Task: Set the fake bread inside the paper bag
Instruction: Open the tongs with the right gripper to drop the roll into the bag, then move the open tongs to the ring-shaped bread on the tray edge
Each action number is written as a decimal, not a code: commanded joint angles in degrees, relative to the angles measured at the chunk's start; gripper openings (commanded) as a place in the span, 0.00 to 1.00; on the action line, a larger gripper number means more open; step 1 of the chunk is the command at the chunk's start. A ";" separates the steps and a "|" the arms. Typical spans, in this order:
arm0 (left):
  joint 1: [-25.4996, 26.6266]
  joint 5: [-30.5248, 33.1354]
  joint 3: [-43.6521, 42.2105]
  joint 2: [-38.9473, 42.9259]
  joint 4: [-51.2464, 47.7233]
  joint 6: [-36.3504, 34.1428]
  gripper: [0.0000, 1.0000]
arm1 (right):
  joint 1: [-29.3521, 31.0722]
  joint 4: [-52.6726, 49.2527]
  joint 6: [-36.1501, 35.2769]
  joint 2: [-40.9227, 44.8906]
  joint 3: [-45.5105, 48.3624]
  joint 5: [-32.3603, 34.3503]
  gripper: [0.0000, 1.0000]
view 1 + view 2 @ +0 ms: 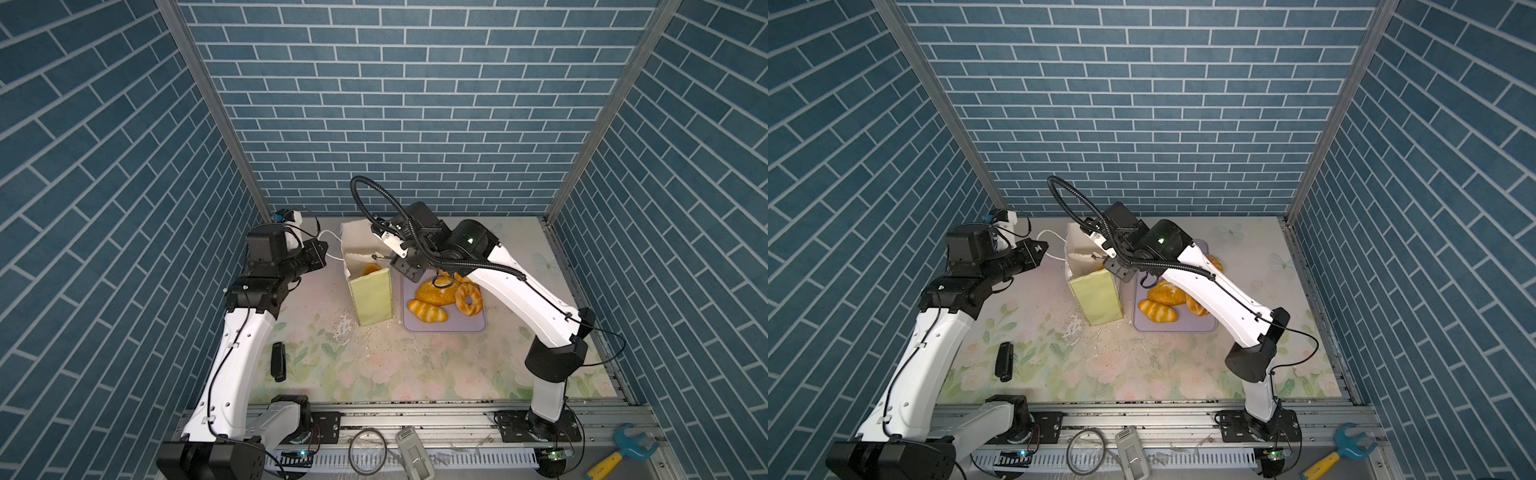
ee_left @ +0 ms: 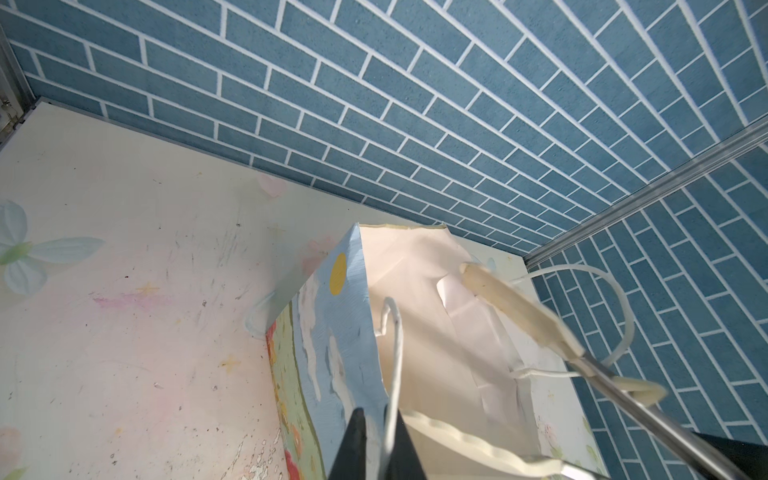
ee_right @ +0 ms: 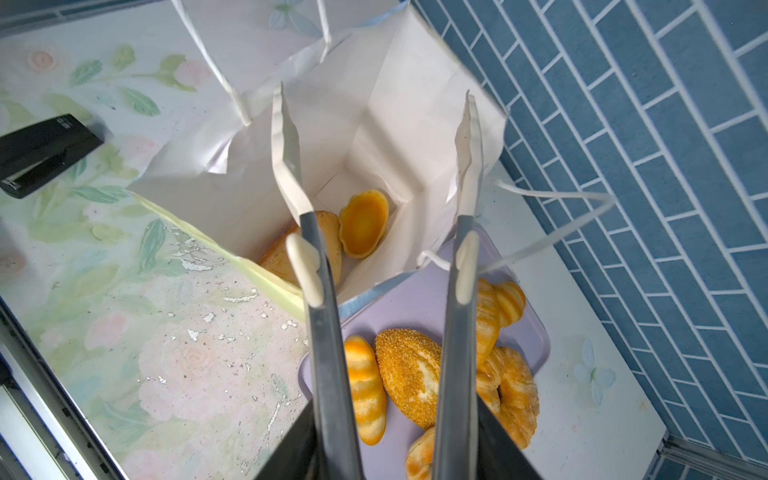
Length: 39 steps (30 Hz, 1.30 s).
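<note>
The paper bag (image 1: 370,299) (image 1: 1096,299) stands upright and open at mid-table. My left gripper (image 1: 322,249) (image 2: 378,440) is shut on its white cord handle (image 2: 395,345), to the left of the bag. My right gripper (image 1: 409,266) (image 3: 395,424) grips metal tongs (image 3: 324,291) with white tips; the tips stand apart over the bag's mouth with nothing between them. Two pieces of fake bread (image 3: 363,222) lie on the bag's floor. A seeded loaf (image 1: 436,291) (image 3: 409,374), a striped roll (image 1: 428,311), a twisted ring (image 1: 468,298) and a croissant (image 3: 498,303) lie beside the bag.
The remaining bread lies on a flat lilac tray (image 1: 444,326) (image 3: 415,303) touching the bag's right side. A black stapler-like object (image 1: 277,361) lies at the left. The back wall stands close behind the bag. A toy wrench (image 1: 623,449) lies off the mat at the front right.
</note>
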<state>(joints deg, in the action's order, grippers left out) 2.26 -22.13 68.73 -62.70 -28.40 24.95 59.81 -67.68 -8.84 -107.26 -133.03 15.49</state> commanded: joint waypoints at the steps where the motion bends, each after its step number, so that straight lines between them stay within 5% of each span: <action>1: -0.15 -0.54 0.40 -0.45 0.76 -0.64 0.12 | -0.79 4.08 0.43 6.18 1.26 0.39 0.50; 9: -0.15 -0.83 0.52 -0.68 1.03 -0.56 0.11 | -4.54 11.26 2.19 14.69 6.30 -2.48 0.48; 17: -0.14 -0.62 0.55 -0.88 1.02 -0.45 0.11 | -15.38 17.32 8.51 23.42 17.94 -2.28 0.47; 26: -0.15 -0.45 1.62 -1.53 0.81 -0.60 0.11 | -25.62 14.10 14.87 23.55 29.25 -0.83 0.47; 39: -0.15 0.11 2.37 -2.09 0.49 -0.95 0.13 | -29.95 3.43 18.62 23.91 41.65 -7.40 0.46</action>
<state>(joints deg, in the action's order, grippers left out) 2.26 -22.15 69.30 -64.53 -28.42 24.80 30.37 -61.78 7.01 -85.27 -91.92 11.16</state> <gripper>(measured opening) 0.127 0.467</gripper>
